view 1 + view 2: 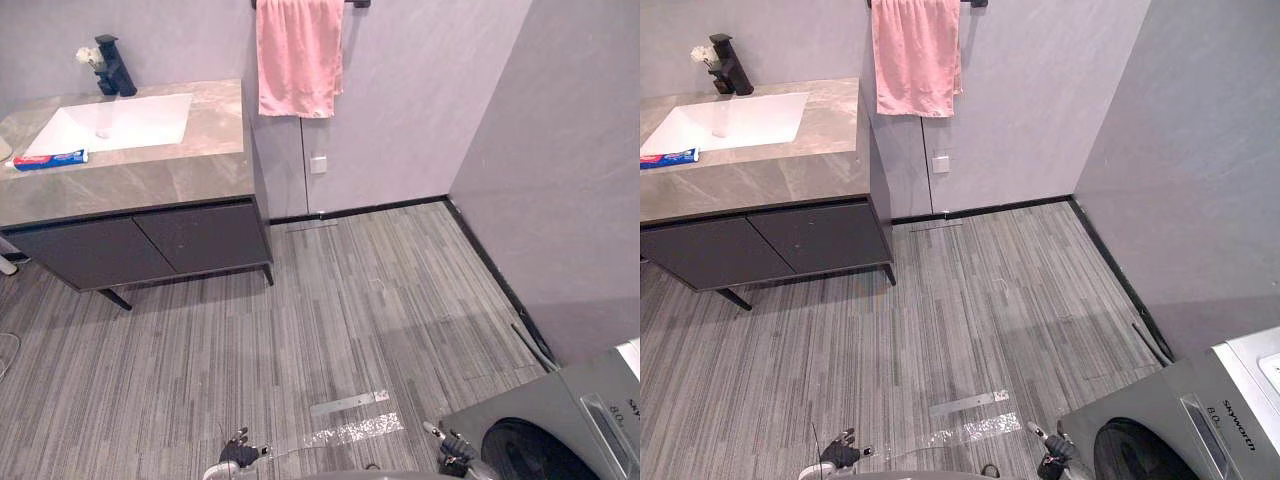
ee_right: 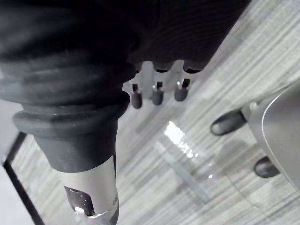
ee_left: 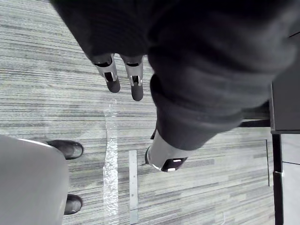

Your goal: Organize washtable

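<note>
The washtable [image 1: 150,180] stands at the far left, a grey stone top over dark cabinet doors. A white sink [image 1: 120,122] is set into it, with a black faucet [image 1: 113,68] behind. A red, white and blue toothpaste tube [image 1: 48,160] lies on the counter in front of the sink. A small white item [image 1: 88,57] sits beside the faucet. My left hand [image 1: 238,455] and right hand [image 1: 455,447] hang low over the floor, far from the washtable. Both are open and hold nothing; the left hand's fingers [image 3: 112,77] and the right hand's fingers [image 2: 157,93] hang relaxed.
A pink towel [image 1: 298,55] hangs from a bar on the back wall, right of the washtable. A grey washing machine [image 1: 560,430] stands at the lower right against the right wall. Strips of tape [image 1: 350,403] mark the wood-pattern floor between my hands.
</note>
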You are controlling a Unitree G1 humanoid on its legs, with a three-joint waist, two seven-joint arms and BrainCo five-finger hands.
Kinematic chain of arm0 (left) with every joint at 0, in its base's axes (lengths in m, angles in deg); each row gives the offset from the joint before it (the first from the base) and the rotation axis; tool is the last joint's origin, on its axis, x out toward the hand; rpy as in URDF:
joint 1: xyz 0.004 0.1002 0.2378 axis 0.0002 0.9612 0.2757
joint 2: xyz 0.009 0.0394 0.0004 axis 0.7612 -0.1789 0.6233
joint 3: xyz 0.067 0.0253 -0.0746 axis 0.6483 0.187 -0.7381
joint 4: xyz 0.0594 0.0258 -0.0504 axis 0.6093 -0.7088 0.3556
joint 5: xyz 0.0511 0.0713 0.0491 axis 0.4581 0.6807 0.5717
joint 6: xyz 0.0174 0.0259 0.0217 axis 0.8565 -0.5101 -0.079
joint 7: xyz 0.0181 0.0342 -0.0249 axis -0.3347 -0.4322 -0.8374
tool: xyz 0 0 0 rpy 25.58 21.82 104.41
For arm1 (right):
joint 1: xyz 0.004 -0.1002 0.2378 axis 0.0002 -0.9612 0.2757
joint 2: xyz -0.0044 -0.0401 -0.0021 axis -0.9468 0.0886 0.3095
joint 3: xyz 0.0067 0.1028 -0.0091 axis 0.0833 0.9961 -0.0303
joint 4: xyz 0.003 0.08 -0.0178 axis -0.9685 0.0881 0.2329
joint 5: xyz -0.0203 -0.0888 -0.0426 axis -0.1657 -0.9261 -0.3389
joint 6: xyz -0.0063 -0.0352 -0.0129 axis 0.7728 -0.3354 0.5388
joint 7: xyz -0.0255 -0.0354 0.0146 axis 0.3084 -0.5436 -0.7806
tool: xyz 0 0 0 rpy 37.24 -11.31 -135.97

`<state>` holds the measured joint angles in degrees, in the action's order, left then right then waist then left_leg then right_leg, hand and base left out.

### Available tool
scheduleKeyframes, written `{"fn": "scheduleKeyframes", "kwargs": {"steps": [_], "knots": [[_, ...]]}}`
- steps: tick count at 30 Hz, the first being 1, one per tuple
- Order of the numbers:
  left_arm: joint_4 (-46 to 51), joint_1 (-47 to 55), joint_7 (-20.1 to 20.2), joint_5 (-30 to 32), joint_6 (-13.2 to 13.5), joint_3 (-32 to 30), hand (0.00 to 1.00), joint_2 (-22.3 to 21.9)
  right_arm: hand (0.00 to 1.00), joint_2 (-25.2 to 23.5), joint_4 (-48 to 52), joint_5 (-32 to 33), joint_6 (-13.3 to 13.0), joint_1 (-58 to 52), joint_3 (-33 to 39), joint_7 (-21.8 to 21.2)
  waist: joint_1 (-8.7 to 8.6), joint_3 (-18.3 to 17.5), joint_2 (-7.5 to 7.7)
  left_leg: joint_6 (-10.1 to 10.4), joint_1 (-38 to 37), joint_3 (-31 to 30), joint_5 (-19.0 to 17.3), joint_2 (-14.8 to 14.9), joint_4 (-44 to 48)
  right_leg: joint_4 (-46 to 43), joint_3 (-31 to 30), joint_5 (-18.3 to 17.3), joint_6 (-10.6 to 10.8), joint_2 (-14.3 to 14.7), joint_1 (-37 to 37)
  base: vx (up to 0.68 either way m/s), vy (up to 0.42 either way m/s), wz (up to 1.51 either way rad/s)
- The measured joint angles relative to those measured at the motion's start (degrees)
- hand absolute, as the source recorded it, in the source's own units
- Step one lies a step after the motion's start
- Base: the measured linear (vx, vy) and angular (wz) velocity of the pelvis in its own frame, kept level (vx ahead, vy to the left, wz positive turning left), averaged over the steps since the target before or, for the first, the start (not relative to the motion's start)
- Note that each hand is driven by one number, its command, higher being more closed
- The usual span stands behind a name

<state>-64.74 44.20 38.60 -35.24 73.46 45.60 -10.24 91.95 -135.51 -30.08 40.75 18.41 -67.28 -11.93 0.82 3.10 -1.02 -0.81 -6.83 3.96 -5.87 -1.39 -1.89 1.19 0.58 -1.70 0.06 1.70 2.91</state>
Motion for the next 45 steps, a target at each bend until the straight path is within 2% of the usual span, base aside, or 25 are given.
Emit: {"fn": "scheduleKeyframes", "kwargs": {"steps": [18, 20, 21, 22, 23, 24, 26, 27, 29, 30, 31, 32, 33, 34, 35, 36, 37, 38, 39, 40, 41, 42, 43, 44, 45], "knots": [[-0.23, 0.18, -0.78, -2.14, 0.66, 0.28, 0.00, -0.37, 0.00, -0.22, -0.13, 0.51, 0.45, 0.34, 1.64, 0.73, 0.06, 0.60, -0.09, -0.03, 1.35, 0.84, -0.01, -0.08, -0.20, -1.03, -0.76, -0.04, 0.04, -0.01, -1.77, 0.00, -0.005, -0.02], [0.00, -0.44, -1.20, -2.16, 1.07, 0.30, 0.00, -0.73, 0.00, -0.25, 0.02, 0.59, 0.43, 1.60, 1.68, 0.75, -0.08, 2.38, -0.01, -0.38, 2.22, 1.16, -0.38, -0.31, 0.89, -6.03, -0.74, -2.42, 1.06, -0.44, -4.61, -0.04, 0.003, -0.05], [0.21, -1.62, -1.22, -2.17, 1.16, 0.85, 0.00, -0.91, 0.00, -0.26, 0.78, 0.88, 0.34, 2.42, 1.70, 0.78, -0.12, 4.57, 0.22, -2.27, 3.43, 1.21, -2.15, -0.68, 3.58, -13.54, -0.63, -5.59, 2.40, -1.03, -7.90, -0.06, 0.010, -0.01], [0.61, -2.33, -1.26, -2.64, 1.22, 1.49, 0.00, -0.86, 0.00, -0.43, 1.25, 1.10, 0.27, 2.61, 1.68, 0.80, 0.07, 6.19, 0.58, -2.81, 4.04, 1.42, -3.72, -0.89, 5.43, -19.74, -0.56, -7.25, 3.44, -1.50, -10.64, -0.09, 0.024, -0.02], [1.56, -2.61, -1.37, -2.66, 1.26, 2.00, 0.00, -0.66, 0.00, -0.63, 1.61, 1.23, 0.23, 3.08, 1.65, 0.80, 0.15, 7.53, 0.61, -3.48, 3.50, 1.40, -4.39, -1.01, 6.34, -28.75, 0.12, -7.73, 3.33, -2.00, -14.79, -0.05, 0.025, -0.04], [1.83, -2.84, -1.38, -2.69, 1.27, 2.14, 0.00, -0.58, 0.00, -0.50, 1.73, 1.51, 0.09, 3.20, 1.63, 0.80, 0.00, 8.05, 0.65, -3.65, 2.95, 1.24, -4.46, -1.08, 6.22, -32.21, 0.99, -8.46, 3.06, -2.23, -16.83, 0.05, 0.046, -0.06], [1.88, -2.72, -1.81, -3.01, 1.24, 2.25, 0.00, -0.25, 0.00, -0.32, 1.66, 1.77, -0.19, 3.07, 1.24, 0.83, -0.08, 8.46, 0.06, -3.90, 1.61, 1.33, -5.23, -0.63, 5.56, -31.76, 2.91, -9.45, 2.51, -2.16, -20.28, 0.14, 0.041, -0.12], [1.88, -2.72, -2.28, -3.03, 1.22, 2.22, 0.00, -0.19, 0.00, -0.29, 1.65, 2.16, -0.36, 3.06, 1.01, 0.83, -0.16, 8.57, 0.24, -3.60, 0.25, 1.67, -5.77, 0.05, 4.64, -26.94, 3.66, -8.82, 2.77, -1.55, -21.18, 0.21, 0.013, -0.14], [1.89, -2.80, -2.45, -2.87, 1.23, 2.16, 0.00, 0.13, 0.00, -0.42, 1.56, 2.75, -0.46, 2.70, 0.98, 0.82, -0.70, 8.83, 0.52, -2.46, -2.35, 1.71, -6.66, 0.94, 2.47, -16.71, 5.79, -4.38, 2.81, -1.28, -22.08, 0.29, -0.005, -0.06], [1.90, -2.80, -2.45, -2.43, 1.25, 1.94, 0.00, 0.67, 0.00, -0.85, 1.51, 2.74, -0.49, 2.09, 1.01, 0.81, -1.21, 8.65, 1.57, -1.50, -3.89, 1.55, -7.60, 1.07, 1.31, -11.26, 6.27, -1.03, 3.79, -1.73, -23.27, 0.46, -0.069, 0.12], [1.88, -2.59, -2.43, -1.87, 1.22, 1.49, 0.00, 1.64, 0.00, -1.66, 1.53, 2.85, -0.50, 1.41, 1.57, 0.77, -1.59, 8.01, 2.81, -0.25, -4.79, 1.01, -9.03, 1.08, 0.89, -9.45, 6.43, 1.51, 3.72, -2.30, -24.80, 0.39, -0.069, 0.18], [1.88, -2.58, -2.44, -1.76, 1.19, 1.13, 0.00, 1.60, 0.00, -1.68, 1.56, 2.83, -0.61, 1.18, 1.78, 0.83, -1.75, 7.73, 2.90, 0.61, -5.39, 0.69, -10.13, 1.76, 1.30, -10.25, 6.86, 3.89, 2.87, -2.51, -25.36, 0.59, -0.151, 0.35], [1.88, -2.34, -2.38, -1.44, 1.23, -0.78, 0.00, 1.07, 0.00, -1.26, 1.60, 2.76, -0.66, 0.55, 2.27, 0.70, -2.41, 6.64, 1.66, 2.24, -5.84, 0.34, -12.07, 4.77, 3.37, -11.50, 8.66, 6.96, -0.01, -0.82, -25.05, 0.50, -0.127, 0.38], [1.87, -1.83, -2.41, -1.35, 1.25, -1.71, 0.00, 0.87, 0.00, -1.24, 1.64, 2.66, -0.68, -0.13, 2.45, 0.69, -2.73, 5.36, 1.16, 3.32, -5.56, -0.17, -12.80, 6.06, 5.05, -11.52, 9.19, 7.94, -1.42, 0.08, -24.66, 0.80, -0.192, 0.45], [2.15, -2.20, -2.34, -1.29, 1.39, -4.05, 0.00, 0.64, 0.00, -1.91, 1.55, 2.24, -0.68, 0.36, 4.13, 0.60, -2.40, 4.97, 1.79, 4.54, -2.16, -0.67, -12.20, 7.29, 13.14, -13.14, 9.92, 7.56, -3.62, 0.39, -23.97, 0.71, -0.180, 0.40], [2.23, -2.19, -2.37, -1.53, 1.39, -6.11, 0.00, -0.57, 0.00, -1.94, 1.63, 2.04, -0.97, 0.29, 5.00, 0.59, -2.16, 4.96, 1.84, 6.26, 1.52, -0.95, -9.27, 7.06, 23.88, -14.34, 9.50, 5.22, -4.11, 0.08, -22.08, 0.69, -0.186, 0.27], [2.23, -1.90, -2.38, -1.69, 1.38, -7.28, 0.00, -1.46, 0.00, -1.60, 1.62, 1.99, -1.01, 0.14, 5.27, 0.59, -1.74, 4.96, 1.43, 6.54, 3.05, -0.82, -6.83, 7.05, 29.74, -14.49, 9.04, 4.22, -4.34, 0.07, -20.46, 0.67, -0.182, 0.09], [2.37, -0.79, -2.44, -2.44, 1.46, -7.86, 0.00, -2.63, 0.00, -1.17, 1.54, 1.98, -0.84, -0.06, 5.11, 0.59, -1.02, 4.83, 0.61, 6.32, 5.86, -0.28, -4.91, 8.18, 41.24, -13.00, 7.86, 2.26, -4.39, 0.11, -15.82, 0.66, -0.133, -0.16], [2.31, -0.19, -2.62, -4.00, 1.46, -7.83, 0.00, -3.39, 0.00, -0.67, 1.58, 1.97, -0.76, -0.07, 5.08, 0.54, 0.02, 4.93, -0.35, 6.27, 8.31, 1.55, -5.21, 10.27, 49.77, -11.83, 7.32, 1.27, -4.88, 0.46, -11.61, 0.64, -0.098, -0.19], [2.43, -0.12, -2.62, -5.01, 1.58, -8.06, 0.00, -3.73, 0.00, -0.77, 1.61, 1.96, -0.76, -0.02, 5.08, 0.52, 0.29, 4.96, -0.29, 5.94, 9.72, 2.41, -5.40, 10.88, 52.24, -11.17, 6.93, 0.77, -5.13, 0.31, -9.56, 0.57, -0.049, -0.11], [2.69, -0.14, -2.60, -5.72, 2.09, -8.55, 0.00, -3.73, 0.00, -0.97, 1.68, 1.96, -0.81, 0.15, 5.10, 0.54, 0.32, 5.09, 0.27, 4.56, 12.07, 3.98, -6.25, 11.49, 54.69, -9.87, 5.71, -0.61, -5.54, -0.66, -6.03, 0.51, 0.001, -0.05], [3.72, 0.15, -2.55, -6.67, 2.25, -8.95, 0.00, -3.71, 0.00, -0.91, 1.68, 1.96, -0.81, 0.77, 5.12, 0.66, 0.52, 5.41, 1.34, 3.36, 14.44, 5.11, -7.15, 11.21, 54.63, -9.40, 3.98, -2.76, -5.21, -1.89, -3.32, 0.57, 0.041, -0.05], [3.88, 0.23, -2.51, -6.87, 2.34, -8.94, 0.00, -3.66, 0.00, -0.98, 1.60, 1.96, -0.79, 1.11, 5.10, 0.69, 0.52, 5.43, 1.36, 3.63, 15.81, 5.71, -8.09, 10.99, 53.92, -9.14, 2.96, -4.14, -5.24, -2.54, -2.04, 0.51, 0.108, -0.12], [4.22, 0.19, -2.50, -7.70, 2.39, -8.82, 0.00, -3.79, 0.00, -0.68, 1.57, 2.01, -0.79, 1.73, 5.06, 0.71, 0.53, 5.49, 1.03, 3.82, 18.90, 5.90, -9.75, 10.05, 50.72, -9.14, 2.21, -6.20, -3.37, -3.81, -0.12, 0.39, 0.127, -0.12], [4.41, 0.25, -2.46, -8.28, 2.49, -8.72, 0.00, -3.93, 0.00, -0.25, 1.51, 2.14, -0.76, 2.35, 5.05, 0.70, 0.61, 5.53, 0.85, 3.77, 21.46, 5.67, -9.99, 8.39, 43.34, -9.21, 1.90, -7.76, -2.70, -5.30, 1.58, 0.36, 0.169, -0.11]]}}
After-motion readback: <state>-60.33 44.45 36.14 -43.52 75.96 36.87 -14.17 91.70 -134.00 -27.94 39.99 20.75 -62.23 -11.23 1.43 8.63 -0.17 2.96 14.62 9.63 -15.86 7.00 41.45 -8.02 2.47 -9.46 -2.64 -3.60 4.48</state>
